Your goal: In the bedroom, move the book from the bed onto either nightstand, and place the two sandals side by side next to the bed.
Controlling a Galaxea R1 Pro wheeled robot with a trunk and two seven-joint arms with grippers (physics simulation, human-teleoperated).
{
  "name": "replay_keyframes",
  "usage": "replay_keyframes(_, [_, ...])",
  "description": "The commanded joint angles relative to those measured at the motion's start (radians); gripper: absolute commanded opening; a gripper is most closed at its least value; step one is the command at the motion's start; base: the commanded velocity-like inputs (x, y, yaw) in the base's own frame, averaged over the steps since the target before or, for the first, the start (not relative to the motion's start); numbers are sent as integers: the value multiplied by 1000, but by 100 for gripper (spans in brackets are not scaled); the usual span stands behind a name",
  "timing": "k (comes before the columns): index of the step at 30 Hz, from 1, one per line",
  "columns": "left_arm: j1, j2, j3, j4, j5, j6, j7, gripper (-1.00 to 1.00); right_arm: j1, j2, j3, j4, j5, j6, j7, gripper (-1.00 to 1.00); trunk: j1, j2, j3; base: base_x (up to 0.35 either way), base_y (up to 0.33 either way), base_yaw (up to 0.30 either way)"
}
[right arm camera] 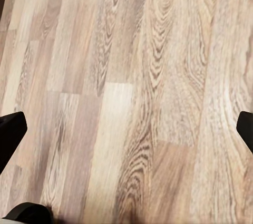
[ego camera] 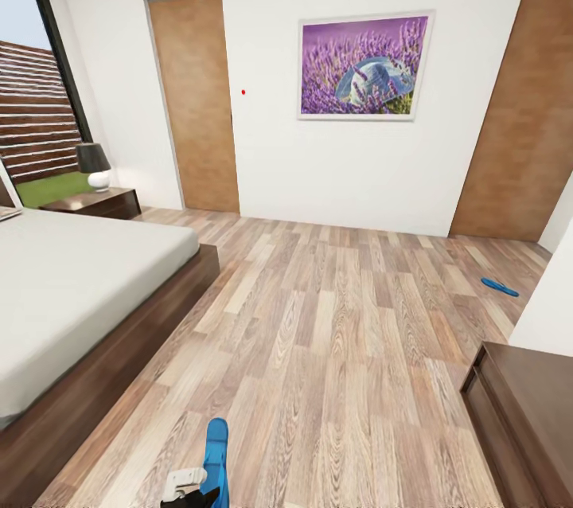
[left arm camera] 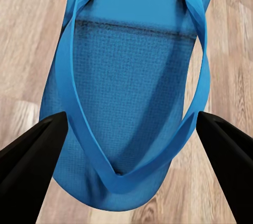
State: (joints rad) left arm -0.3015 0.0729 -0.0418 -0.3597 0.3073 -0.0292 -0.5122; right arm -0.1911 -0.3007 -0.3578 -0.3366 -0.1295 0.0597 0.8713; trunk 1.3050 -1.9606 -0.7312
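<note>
Left gripper (left arm camera: 129,129) is clamped on one blue sandal (left arm camera: 132,76) near the bed (ego camera: 79,285). Right gripper (right arm camera: 129,129) hangs wide open over the floor (right arm camera: 132,76); the other sandal (ego camera: 500,287) lies way off.

White walls (ego camera: 334,166). Wood-plank floor (ego camera: 334,349). Two brown doors: one (ego camera: 195,102) left, one (ego camera: 525,110) right. Lavender picture (ego camera: 364,67) between them. Dark-framed window (ego camera: 36,94) far left, slatted fence and grass outside. Lamp (ego camera: 95,166) under it. Dark cabinet (ego camera: 525,412) at right.
</note>
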Motion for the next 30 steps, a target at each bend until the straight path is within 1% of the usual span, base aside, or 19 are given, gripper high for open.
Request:
replay_keyframes(1, [-1, 1, -4, 1, 6, -3, -2, -100, -1, 0, -3, 1, -6, 6, 5, 100, 0, 0, -3, 0, 0, 0])
replay_keyframes(6, [-1, 1, -4, 1, 6, -3, -2, -100, -1, 0, -3, 1, -6, 6, 5, 100, 0, 0, -9, 0, 0, 0])
replay_keyframes(12, [-1, 1, -4, 1, 6, -1, -2, -100, -1, 0, -3, 1, -6, 6, 5, 100, 0, 0, -10, 62, 0, 0])
replay_keyframes(30, [-1, 1, -4, 1, 6, 0, -2, -100, -1, 0, -3, 1, -6, 6, 5, 100, 0, 0, -10, 309, 0, 0])
